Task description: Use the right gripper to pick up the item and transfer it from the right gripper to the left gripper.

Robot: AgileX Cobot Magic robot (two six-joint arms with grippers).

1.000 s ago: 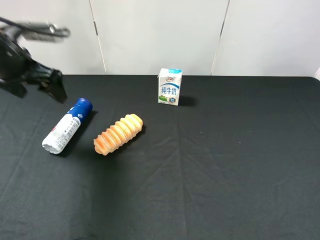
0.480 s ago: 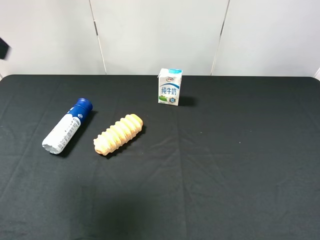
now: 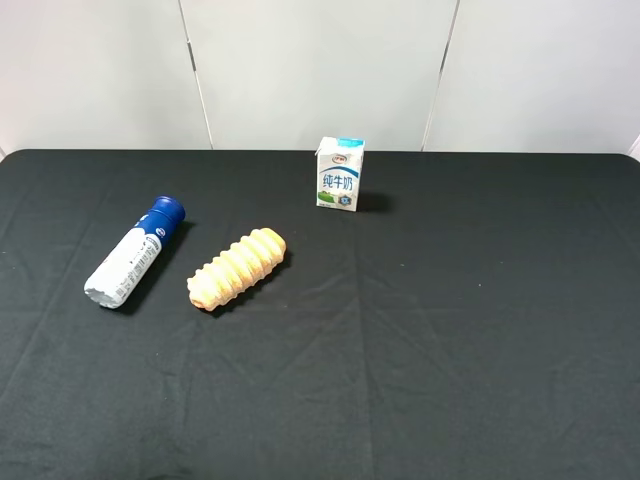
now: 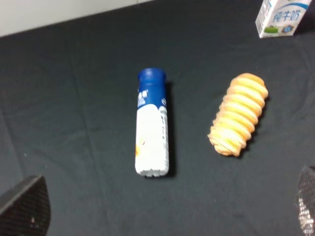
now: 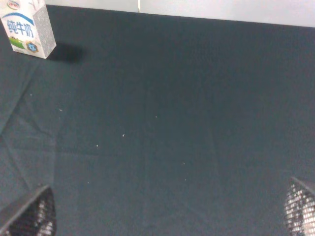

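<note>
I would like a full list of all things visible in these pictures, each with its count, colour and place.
bottle: 1, white with dark-blue cap, lying on its side at the left of the table.
bread roll: 1, orange, ridged, lying just right of the bottle.
milk carton: 1, white and blue, upright near the back edge, centre.
table: 1, covered in black cloth.
wall: white panels behind the table.
left gripper: 1, black fingers spread wide, above the bottle.
right gripper: 1, black fingers spread wide, over bare cloth.
</note>
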